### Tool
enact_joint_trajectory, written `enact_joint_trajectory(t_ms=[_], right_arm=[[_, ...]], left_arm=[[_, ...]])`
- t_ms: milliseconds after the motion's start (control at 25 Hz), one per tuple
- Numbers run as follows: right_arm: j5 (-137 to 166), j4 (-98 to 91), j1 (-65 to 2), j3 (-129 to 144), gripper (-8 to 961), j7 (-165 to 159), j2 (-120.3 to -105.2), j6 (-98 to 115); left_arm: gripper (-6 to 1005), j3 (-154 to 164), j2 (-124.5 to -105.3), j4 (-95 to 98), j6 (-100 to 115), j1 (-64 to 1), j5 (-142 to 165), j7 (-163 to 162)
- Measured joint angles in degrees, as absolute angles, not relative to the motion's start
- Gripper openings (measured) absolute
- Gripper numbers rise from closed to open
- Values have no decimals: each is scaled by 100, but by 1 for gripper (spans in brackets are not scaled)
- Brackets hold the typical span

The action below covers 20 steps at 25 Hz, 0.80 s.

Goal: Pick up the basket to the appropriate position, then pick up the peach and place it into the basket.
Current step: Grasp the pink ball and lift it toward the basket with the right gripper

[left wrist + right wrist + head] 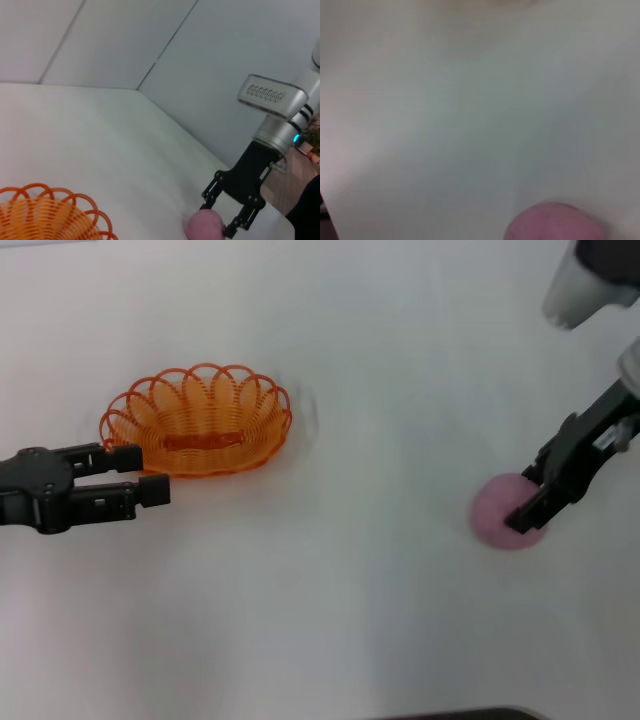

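While right gripper jaws straddle matte pink peach, left gripper gapes beside orange basket.

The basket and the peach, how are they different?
The basket is orange, the peach pink. The basket is open looped wire you can see through; the peach is a solid ball. The basket is wider. The right gripper is around the peach, while the left gripper sits just beside the basket. Both rest on the white table.

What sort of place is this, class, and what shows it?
Probably a robot test bench: a bare white table with plain walls, only a basket and peach set out, the left gripper and right gripper working them.
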<state>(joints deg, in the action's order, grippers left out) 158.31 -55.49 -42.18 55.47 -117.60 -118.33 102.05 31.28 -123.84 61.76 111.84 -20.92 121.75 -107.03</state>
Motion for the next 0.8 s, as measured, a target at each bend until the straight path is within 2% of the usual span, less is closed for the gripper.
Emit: enact_joint_trajectory(t_ms=[80,200,640,800], right_arm=[[15927,-5513,-4240,5621,820,-11766,-11897,10135],[15987,-5511,-4260,5665,730,-11772,-11931,10093],[15943,-5555,-4294,5612,366,-11777,-11906,10076],[15516,-5792,-4297,5429,264,-11748,-11873,10077]], left_arm=[[834,3158,-12380,6147,11183,-2107,12175,-10703],[833,3209,-12380,6145,11183,-2127,12174,-10708],[834,3220,-12384,6143,11248,-2131,12131,-10738],[834,3201,-12379,6143,11266,-2122,12129,-10756]])
